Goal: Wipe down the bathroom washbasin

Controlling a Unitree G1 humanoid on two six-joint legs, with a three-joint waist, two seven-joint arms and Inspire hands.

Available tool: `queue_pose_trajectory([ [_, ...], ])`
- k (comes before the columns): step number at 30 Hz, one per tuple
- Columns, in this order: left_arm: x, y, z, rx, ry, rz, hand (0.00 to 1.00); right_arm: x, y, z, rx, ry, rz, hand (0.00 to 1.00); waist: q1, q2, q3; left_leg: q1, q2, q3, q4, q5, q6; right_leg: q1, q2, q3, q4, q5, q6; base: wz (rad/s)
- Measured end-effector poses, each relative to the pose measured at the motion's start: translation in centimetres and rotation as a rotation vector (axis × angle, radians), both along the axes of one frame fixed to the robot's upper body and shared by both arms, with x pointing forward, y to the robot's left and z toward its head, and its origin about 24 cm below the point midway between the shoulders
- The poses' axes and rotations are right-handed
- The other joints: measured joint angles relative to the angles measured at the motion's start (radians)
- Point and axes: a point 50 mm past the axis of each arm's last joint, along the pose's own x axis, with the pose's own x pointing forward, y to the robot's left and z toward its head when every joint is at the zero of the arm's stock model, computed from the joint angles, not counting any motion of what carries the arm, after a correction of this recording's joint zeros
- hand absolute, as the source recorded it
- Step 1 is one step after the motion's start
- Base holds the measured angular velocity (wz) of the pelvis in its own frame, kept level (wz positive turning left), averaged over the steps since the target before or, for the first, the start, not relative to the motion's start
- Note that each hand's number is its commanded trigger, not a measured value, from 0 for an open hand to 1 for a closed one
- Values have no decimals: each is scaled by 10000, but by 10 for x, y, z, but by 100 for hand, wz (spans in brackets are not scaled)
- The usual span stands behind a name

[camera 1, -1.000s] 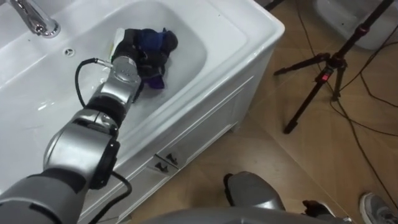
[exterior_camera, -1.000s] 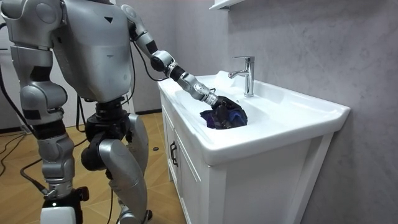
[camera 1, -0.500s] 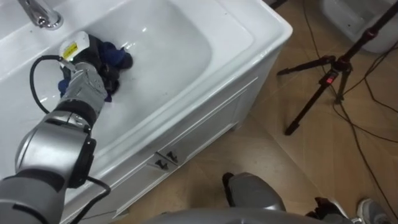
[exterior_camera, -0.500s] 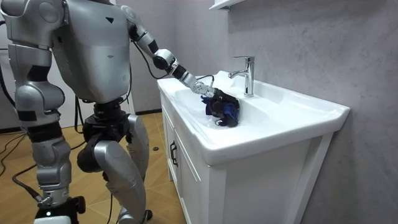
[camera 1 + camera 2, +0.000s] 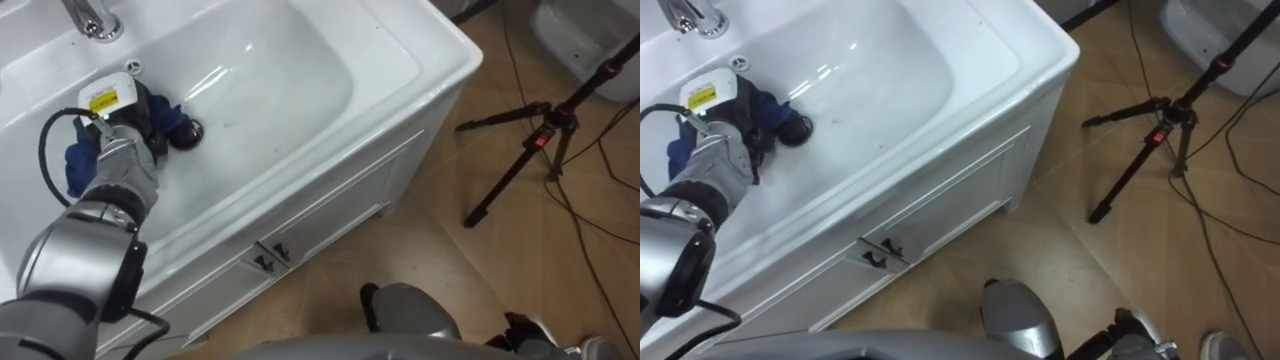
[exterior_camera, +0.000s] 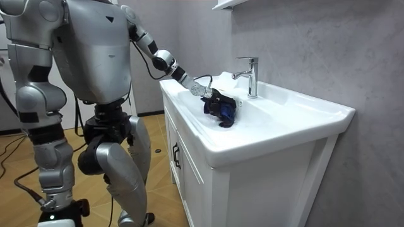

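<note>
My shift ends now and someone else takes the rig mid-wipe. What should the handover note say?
Left hand: in the basin, fingers closed on the cloth.
Right hand: idle, hanging at the robot's side in the room view.
Cloth: bunched on the bowl's left side, just in front of the faucet.
Robot: stands at the cabinet front, left arm reaching over the rim.
Done: cloth grasped and down on the bowl surface.
Left: probably wipe across the bowl's left side, then lift the cloth out.
</note>
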Motion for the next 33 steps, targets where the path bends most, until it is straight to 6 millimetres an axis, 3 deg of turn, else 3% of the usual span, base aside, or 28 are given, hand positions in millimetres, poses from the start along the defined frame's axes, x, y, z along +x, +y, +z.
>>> queue_pose_trajectory([
  [3, -1, 1, 0, 90, -90, -4, 100, 1, -1, 0, -36, -51, 0, 0, 172, -7, -22, -4, -2, -1, 1, 6, -2, 7, 3, 0, -37, 2, -1, 0],
  [5, -7, 3, -4, 280, 5, -40, 100, 1, -2, 1, -57, -117, 6, 0, 217, 24, -114, 10, 1, -43, 2, 38, -14, 56, -12, -77, -136, 30, -14, 2],
  [11, -25, 12, -16, 362, 238, 321, 100, -1, -5, 1, -98, -225, -394, 0, 260, 0, -172, 356, 17, -144, -42, 54, -36, 485, -13, -186, -323, -15, -33, 5],
  [16, -36, 20, -21, 505, 260, 526, 100, -11, -7, 1, -142, -17, -477, 0, 541, 26, -291, 528, 18, -306, -174, 62, -45, 709, -18, -303, -495, 38, -34, 5],
  [24, -32, 21, -15, 245, -432, 640, 100, -6, -8, 2, -128, -199, -340, 0, 739, 184, -291, 514, 28, -841, -146, 105, -54, 1019, -134, -889, -684, 74, -68, 21],
  [27, -32, 17, -13, 104, -810, 321, 100, -2, -8, 3, -165, -341, -120, 0, 754, 286, -250, 523, 25, -1094, -164, 112, -54, 1220, -177, -1125, -874, 61, -66, 25],
  [33, -30, 2, 1, -317, -2200, -484, 100, -2, -8, 2, -147, -404, 63, 0, 972, 320, -262, 706, 19, -1346, -406, 156, -79, 1641, -197, -1420, -1261, 44, -55, 15],
])
